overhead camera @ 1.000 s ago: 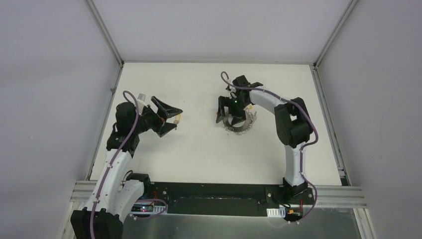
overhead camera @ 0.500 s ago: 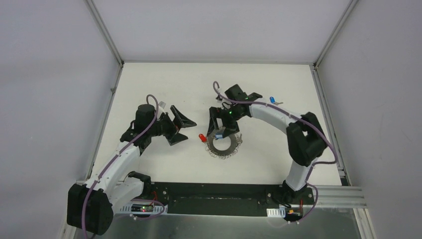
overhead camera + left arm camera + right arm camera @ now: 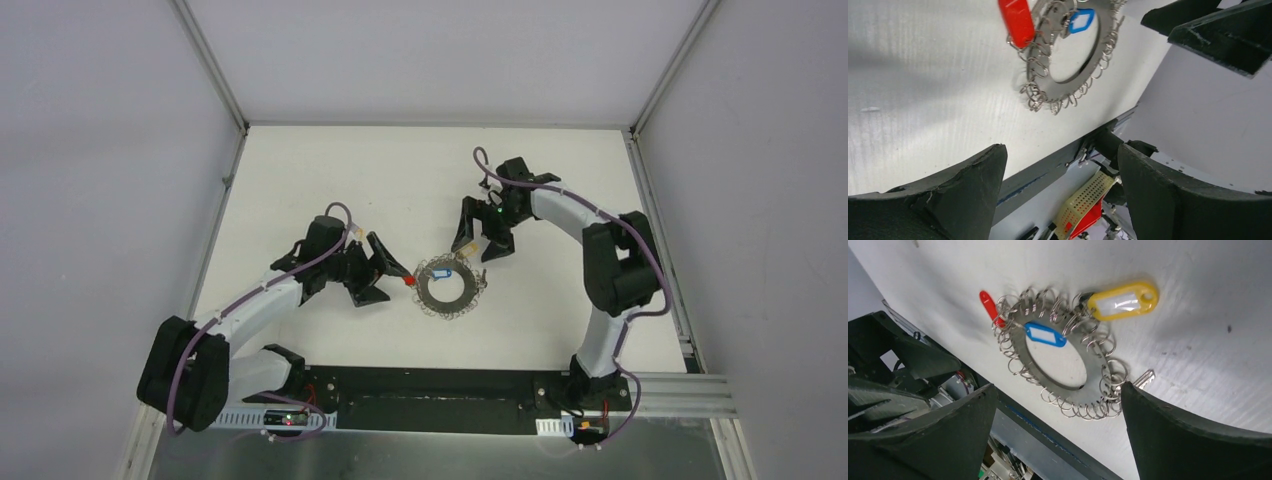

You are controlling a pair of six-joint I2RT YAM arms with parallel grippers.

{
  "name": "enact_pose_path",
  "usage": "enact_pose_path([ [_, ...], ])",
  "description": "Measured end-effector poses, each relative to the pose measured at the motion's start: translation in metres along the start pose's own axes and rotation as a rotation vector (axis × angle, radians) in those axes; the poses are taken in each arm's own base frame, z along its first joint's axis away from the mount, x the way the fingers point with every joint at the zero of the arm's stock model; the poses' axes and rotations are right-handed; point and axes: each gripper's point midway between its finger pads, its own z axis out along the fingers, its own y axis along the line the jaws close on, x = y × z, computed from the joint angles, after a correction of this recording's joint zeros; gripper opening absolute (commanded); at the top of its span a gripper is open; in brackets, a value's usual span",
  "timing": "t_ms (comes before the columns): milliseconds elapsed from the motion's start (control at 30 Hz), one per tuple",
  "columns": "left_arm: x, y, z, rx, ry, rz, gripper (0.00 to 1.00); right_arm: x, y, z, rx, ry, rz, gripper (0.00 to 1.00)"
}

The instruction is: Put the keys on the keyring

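Moved: the left gripper [image 3: 392, 280] has swung in from the left to the keyring's edge. The right gripper [image 3: 478, 250] has pulled back off the ring toward the upper right.
Keyring: a large grey metal keyring [image 3: 447, 291] of wiry coils around a flat plate with a hollow centre. It lies flat on the white table [image 3: 330, 170], centre of the top view and between the two grippers.
Ring's hollow: the small blue-headed key [image 3: 1046, 335] lies across the plate's upper-left inner edge, half over the hole. I cannot tell if it is threaded on.
Ring's rim: the red-headed key [image 3: 988, 304] touches the coils at upper left. The yellow-headed key [image 3: 1122, 300] touches them at upper right. A bare silver key blade [image 3: 1143, 380] pokes out at the right.
Left gripper: fingers spread wide and holding nothing, seen in its own wrist view [image 3: 1060, 150]. The red-headed key [image 3: 1017, 20] and keyring [image 3: 1058, 87] lie ahead at the top of that frame.
Right gripper: fingers wide apart and empty [image 3: 1059, 390], above the keyring [image 3: 1018, 342] and not touching it.
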Motion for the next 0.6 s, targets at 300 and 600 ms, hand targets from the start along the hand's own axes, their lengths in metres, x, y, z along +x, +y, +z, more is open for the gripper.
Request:
enact_pose_path([
  [300,0.019,0.031,0.030,-0.122,0.076,-0.009,0.81,-0.009,-0.021,0.035,0.060,0.099,-0.005,0.92],
  [600,0.025,0.048,0.044,-0.186,0.099,0.004,0.74,0.047,-0.006,0.042,0.016,0.191,-0.029,0.92],
])
